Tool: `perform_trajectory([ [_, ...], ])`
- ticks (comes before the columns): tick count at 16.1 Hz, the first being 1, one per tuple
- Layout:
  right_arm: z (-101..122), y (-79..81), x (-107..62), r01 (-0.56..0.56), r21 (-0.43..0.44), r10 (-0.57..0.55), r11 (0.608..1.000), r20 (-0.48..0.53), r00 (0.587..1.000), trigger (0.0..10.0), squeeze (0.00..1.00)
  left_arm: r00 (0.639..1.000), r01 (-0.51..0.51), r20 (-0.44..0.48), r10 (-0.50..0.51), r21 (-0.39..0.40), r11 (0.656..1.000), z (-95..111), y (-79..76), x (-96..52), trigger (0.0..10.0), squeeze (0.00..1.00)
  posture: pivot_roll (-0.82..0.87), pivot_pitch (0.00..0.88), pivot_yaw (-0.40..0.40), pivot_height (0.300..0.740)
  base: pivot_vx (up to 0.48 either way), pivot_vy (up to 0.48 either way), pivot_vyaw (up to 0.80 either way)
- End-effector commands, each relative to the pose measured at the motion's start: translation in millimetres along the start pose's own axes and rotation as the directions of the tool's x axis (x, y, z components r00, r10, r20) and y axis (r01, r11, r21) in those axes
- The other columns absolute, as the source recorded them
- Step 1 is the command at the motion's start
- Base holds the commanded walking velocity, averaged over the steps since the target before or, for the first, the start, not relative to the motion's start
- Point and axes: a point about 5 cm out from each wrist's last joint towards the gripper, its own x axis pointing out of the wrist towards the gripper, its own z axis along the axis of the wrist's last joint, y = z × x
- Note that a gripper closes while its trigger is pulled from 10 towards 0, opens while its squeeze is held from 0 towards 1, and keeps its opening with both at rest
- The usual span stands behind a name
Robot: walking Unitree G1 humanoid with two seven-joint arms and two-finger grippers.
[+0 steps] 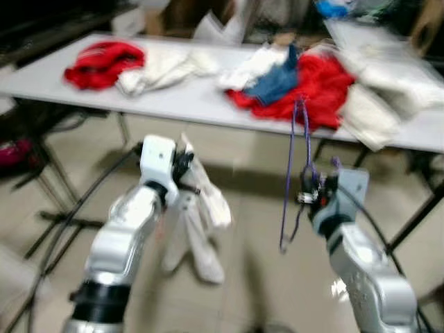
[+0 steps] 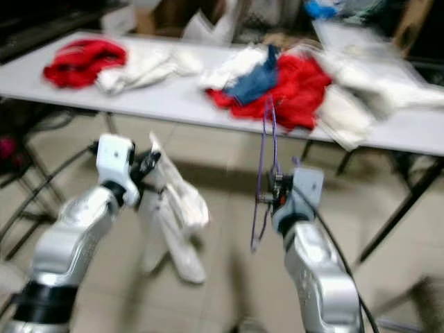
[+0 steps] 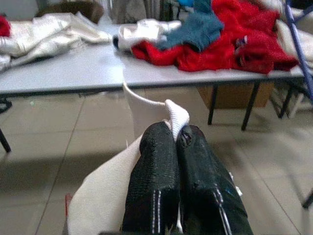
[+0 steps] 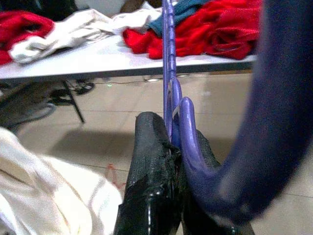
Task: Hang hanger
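A thin purple hanger (image 1: 295, 173) stands upright in front of the table, and my right gripper (image 1: 310, 189) is shut on it near its middle. In the right wrist view its black fingers (image 4: 155, 161) pinch the purple hanger (image 4: 171, 68). My left gripper (image 1: 186, 164) is shut on a white garment (image 1: 201, 222) that dangles below it toward the floor. The left wrist view has the black fingers (image 3: 156, 171) pressed together on the white cloth (image 3: 173, 113). Both grippers hover over the tiled floor, short of the table.
A long grey table (image 1: 187, 100) runs across ahead, heaped with clothes: a red pile (image 1: 104, 62) at left, white garments (image 1: 166, 69), a blue and red heap (image 1: 305, 80), more white cloth (image 1: 388, 90) at right. Black cables and table legs (image 1: 62, 201) stand at left.
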Motion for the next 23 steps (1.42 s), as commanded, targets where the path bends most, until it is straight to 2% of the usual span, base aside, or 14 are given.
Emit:
perform_trajectory([
  [1,5.0,-1.7,-0.8,0.024,0.033,-0.026,0.999,0.036,0.999,10.0,0.0,1.0,-0.008,0.028,0.007,0.022,1.0,9.4,3.3,1.0,10.0,0.0,-0.2,0.0,0.027,0.71,0.0,0.0,0.0],
  [2,6.5,-6.0,-1.2,0.054,0.068,-0.058,0.996,0.051,0.997,10.0,0.0,0.999,-0.013,0.032,0.012,0.018,1.0,10.0,3.2,1.4,10.0,0.0,-0.2,0.0,0.025,0.71,0.0,0.0,0.0],
  [6,8.9,-8.0,-0.1,0.045,0.088,-0.05,0.995,0.054,0.997,10.0,0.0,0.997,-0.001,0.072,-0.001,0.02,1.0,13.8,0.9,1.1,10.0,0.0,-0.19,0.0,0.007,0.71,0.0,0.0,0.0],
  [8,10.4,-6.7,1.5,0.034,0.061,-0.038,0.998,0.054,0.998,10.0,0.0,0.997,0.002,0.076,-0.003,0.025,1.0,14.3,0.8,0.9,10.0,0.0,-0.19,0.0,0.006,0.71,0.249,0.0,0.0],
  [9,9.7,-7.2,3.4,0.041,0.012,-0.041,0.999,0.04,0.998,10.0,0.0,0.997,0.004,0.078,-0.006,0.026,1.0,14.7,0.7,1.4,10.0,0.0,-0.19,0.0,0.002,0.71,0.259,0.0,0.0],
  [12,15.2,-2.8,3.9,0.009,-0.008,-0.008,1.0,0.071,0.997,10.0,0.0,0.997,0.004,0.082,-0.006,0.027,1.0,15.2,1.3,2.0,10.0,0.0,-0.19,0.0,-0.001,0.71,0.26,0.0,0.31],
  [14,17.0,-2.3,3.9,-0.002,0.032,-0.001,0.999,0.09,0.996,10.0,0.0,0.996,0.006,0.084,-0.008,0.025,1.0,15.2,1.6,2.0,10.0,0.0,-0.19,0.0,0.0,0.71,0.262,0.0,0.0],
  [23,23.1,-0.8,6.7,-0.017,0.022,0.014,1.0,0.13,0.991,10.0,0.0,0.995,0.026,0.099,-0.029,0.035,0.999,19.3,1.7,4.8,10.0,0.0,-0.19,0.0,0.006,0.71,0.264,0.0,0.0],
])
